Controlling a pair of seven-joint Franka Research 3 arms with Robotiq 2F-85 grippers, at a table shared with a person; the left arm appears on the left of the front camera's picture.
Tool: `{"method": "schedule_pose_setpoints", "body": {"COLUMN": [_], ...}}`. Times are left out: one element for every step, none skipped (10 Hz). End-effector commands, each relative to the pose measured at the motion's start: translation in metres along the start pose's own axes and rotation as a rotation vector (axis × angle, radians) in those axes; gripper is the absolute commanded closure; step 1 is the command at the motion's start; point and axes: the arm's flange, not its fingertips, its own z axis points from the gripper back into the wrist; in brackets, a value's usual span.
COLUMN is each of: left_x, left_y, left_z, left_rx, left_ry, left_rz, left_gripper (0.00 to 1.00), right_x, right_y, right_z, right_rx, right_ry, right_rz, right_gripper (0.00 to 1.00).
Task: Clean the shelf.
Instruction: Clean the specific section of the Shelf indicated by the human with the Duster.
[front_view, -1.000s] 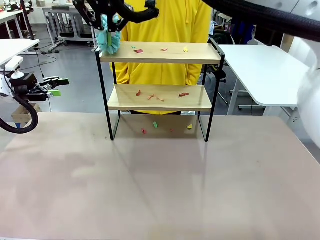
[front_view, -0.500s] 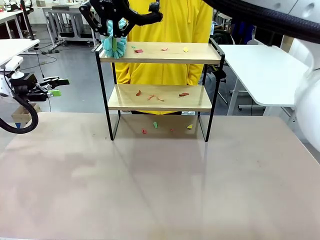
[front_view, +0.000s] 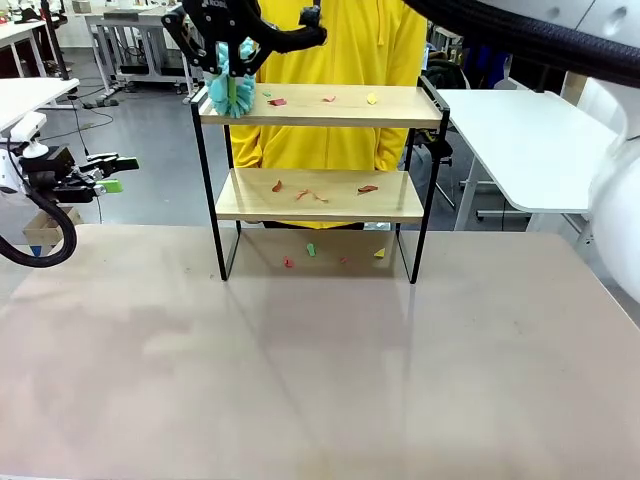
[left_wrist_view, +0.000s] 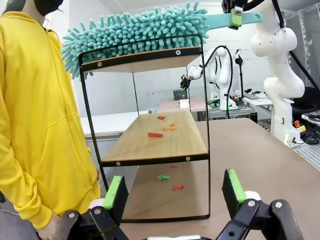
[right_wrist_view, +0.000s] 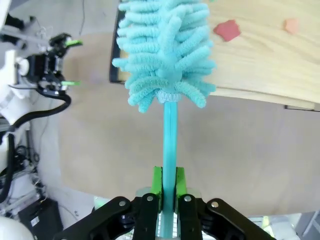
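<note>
There is one shelf (front_view: 320, 118) with two wooden boards. It stands at the far side of the table (front_view: 320, 380), in the middle. One person in a yellow top (front_view: 340, 40) stands right behind it.

Little coloured bits lie about. I count four bits on the top board (front_view: 277, 101), four on the lower board (front_view: 368, 188) and four on the table under the shelf (front_view: 310, 250). Some are very small, so the count may be off by one.

There is one fluffy blue-green duster (front_view: 230, 92). There are two claws.

The right claw (right_wrist_view: 169, 182) hangs near the top of the shelf's left end. Its two green fingers are pressed together on the thin handle of the duster. The fluffy head points toward the person and lies on the left end of the top board, next to a red bit.

The left claw (left_wrist_view: 175, 192) is off to the left of the table, well apart from the shelf. Its fingers are spread wide. It holds nothing and touches nothing.
</note>
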Motion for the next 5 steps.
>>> {"method": "schedule_pose_setpoints", "body": {"left_x": [0.003,0.003,0.003,0.003,0.003], "left_y": [-0.001,-0.001,-0.001,-0.001,-0.001], "left_z": [0.0,0.0,0.0,0.0,0.0], "left_rx": [0.001,0.001,0.001,0.001,0.001], "left_ry": [-0.001,-0.001,-0.001,-0.001,-0.001], "left_rz": [-0.018,-0.018,-0.018,-0.018,-0.018], "left_gripper": [0.0,0.0,0.0,0.0,0.0], "right_x": [-0.006,-0.006,-0.005,-0.005,-0.006], "right_y": [-0.039,-0.056,-0.08,-0.098,-0.122], "right_z": [-0.013,-0.017,-0.022,-0.023,-0.024], "right_rx": [-0.05,-0.044,-0.067,-0.081,-0.096], "right_ry": [0.029,0.047,0.052,0.054,0.058], "right_rz": [-0.026,-0.048,-0.062,-0.073,-0.097], "right_gripper": [0.87,0.87,0.87,0.87,0.87]}}
